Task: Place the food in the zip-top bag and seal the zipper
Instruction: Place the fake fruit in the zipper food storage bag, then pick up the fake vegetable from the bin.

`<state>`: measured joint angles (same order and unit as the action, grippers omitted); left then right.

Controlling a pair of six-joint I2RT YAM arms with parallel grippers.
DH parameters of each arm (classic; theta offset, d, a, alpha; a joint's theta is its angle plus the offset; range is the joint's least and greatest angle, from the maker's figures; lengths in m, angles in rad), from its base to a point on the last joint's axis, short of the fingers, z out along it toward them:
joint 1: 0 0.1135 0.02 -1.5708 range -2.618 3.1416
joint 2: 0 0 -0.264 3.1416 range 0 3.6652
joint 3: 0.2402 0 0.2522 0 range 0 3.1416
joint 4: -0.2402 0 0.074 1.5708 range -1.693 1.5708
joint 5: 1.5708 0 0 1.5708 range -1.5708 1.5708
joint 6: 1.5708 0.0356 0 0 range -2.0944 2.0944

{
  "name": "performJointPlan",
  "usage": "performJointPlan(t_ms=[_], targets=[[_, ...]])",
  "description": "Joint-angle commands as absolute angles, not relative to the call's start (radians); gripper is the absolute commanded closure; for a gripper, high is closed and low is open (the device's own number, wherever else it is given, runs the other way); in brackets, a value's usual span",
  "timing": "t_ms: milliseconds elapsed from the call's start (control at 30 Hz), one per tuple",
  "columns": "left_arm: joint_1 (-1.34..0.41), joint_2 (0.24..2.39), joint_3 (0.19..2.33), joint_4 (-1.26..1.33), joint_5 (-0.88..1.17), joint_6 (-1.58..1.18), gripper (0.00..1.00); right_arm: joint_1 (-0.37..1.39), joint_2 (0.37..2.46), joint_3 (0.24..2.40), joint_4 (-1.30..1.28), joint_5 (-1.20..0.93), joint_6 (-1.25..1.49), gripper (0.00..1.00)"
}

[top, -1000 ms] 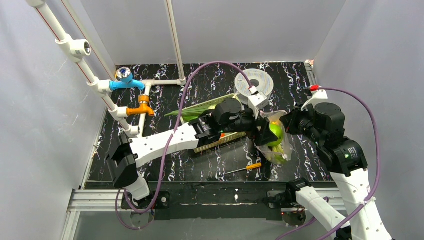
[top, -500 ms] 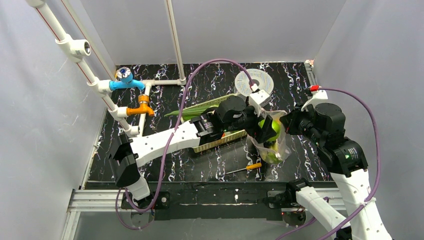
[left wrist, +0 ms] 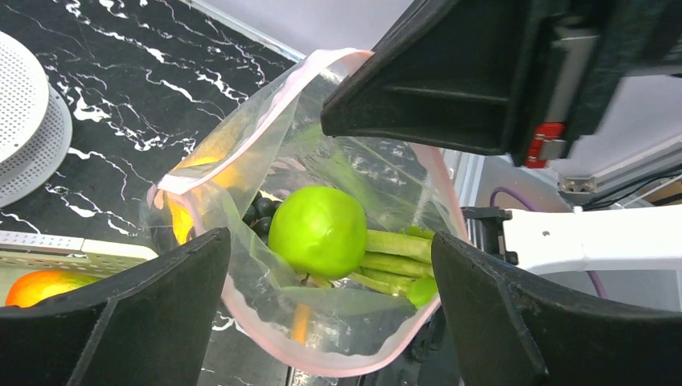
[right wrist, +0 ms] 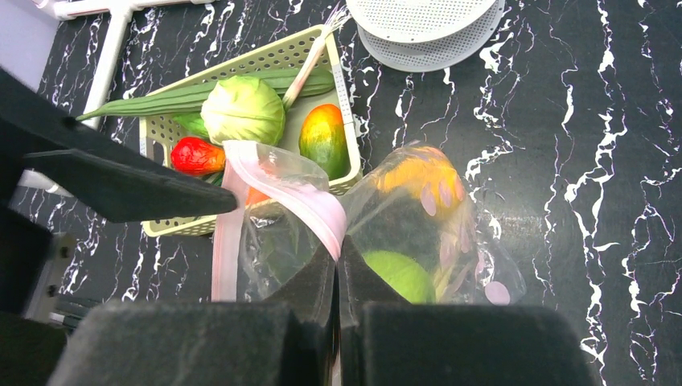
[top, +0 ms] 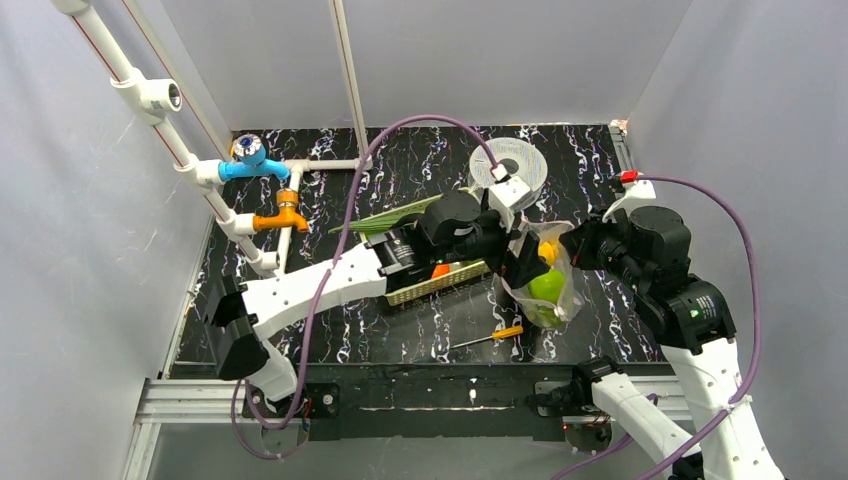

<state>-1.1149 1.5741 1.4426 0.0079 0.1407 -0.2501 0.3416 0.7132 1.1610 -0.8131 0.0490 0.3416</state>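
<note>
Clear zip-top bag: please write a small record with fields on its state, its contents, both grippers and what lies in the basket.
Bag: crinkly clear plastic zip-top bag, mouth open, pink zipper strip unsealed
Inside: round green apple, green stalks, a yellow-orange piece
Right gripper: shut on the bag's mouth edge
Left gripper: open, empty, over the mouth
Basket: pale-green slatted basket holds a green cabbage, red pepper, orange-green fruit, long green leek
</note>
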Motion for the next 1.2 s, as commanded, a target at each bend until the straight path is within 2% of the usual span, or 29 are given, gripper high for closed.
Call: performJointPlan(t_ms=[0,167,333,500,800,1033,1167], targets=[[-1.114,1.426,1.408,-0.023,0.106,-0.223,0.06,0.339,0.698,1.163,-0.751,0.051,0.348,0.99],[-1.114,1.314,1.341,-0.117,0.009,-0.171,0.04,0.339,0.698,1.16,-0.752,0.054,0.347,0.99],[-1.114,1.205,1.25,-0.191,-0.194,-0.139,0.02,0.339,0.692,1.154,-0.752,0.064,0.343,0.99],[-1.104,1.178,1.214,-0.328,-0.432,-0.244,0.02,0.339,0.693,1.153,-0.761,0.065,0.341,0.99],[-1.022,1.344,1.273,-0.576,-0.448,-0.386,0.02,0.339,0.685,1.165,-0.78,0.069,0.343,0.99],[-0.992,1.426,1.223,-0.572,-0.494,-0.161,0.02,0.339,0.681,1.16,-0.787,0.07,0.341,0.99],[-0.916,1.459,1.214,-0.573,-0.418,-0.061,0.02,0.339,0.688,1.157,-0.785,0.069,0.341,0.99]])
